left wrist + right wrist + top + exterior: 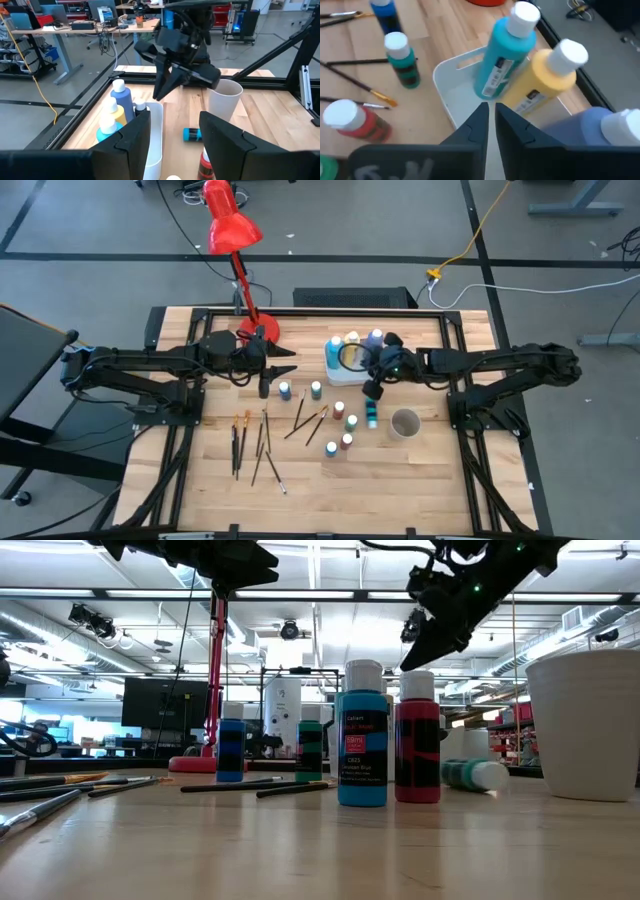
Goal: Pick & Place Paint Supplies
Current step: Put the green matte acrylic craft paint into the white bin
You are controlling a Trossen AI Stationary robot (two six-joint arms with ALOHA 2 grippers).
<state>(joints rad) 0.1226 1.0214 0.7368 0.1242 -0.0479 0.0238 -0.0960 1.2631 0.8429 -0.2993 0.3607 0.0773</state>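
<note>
A white tray [333, 365] holds three tall bottles: teal [504, 57], yellow [545, 82] and blue [587, 125]. Several small bottles stand on the table near the middle, among them blue [285, 390], teal [316, 389] and red [339, 409]. One teal bottle [372, 416] lies on its side. Thin brushes [262, 438] lie flat toward the near edge. My right gripper [491, 107] is shut and hangs over the tray's near right corner, holding nothing. My left gripper [175, 117] is open and raised left of the tray, above the blue bottle.
A white cup [404, 423] stands right of the bottles. The red desk lamp [233, 230] has its base [258, 332] at the far edge, beside my left gripper. Bare wood lies along the near edge and at the right of the cup.
</note>
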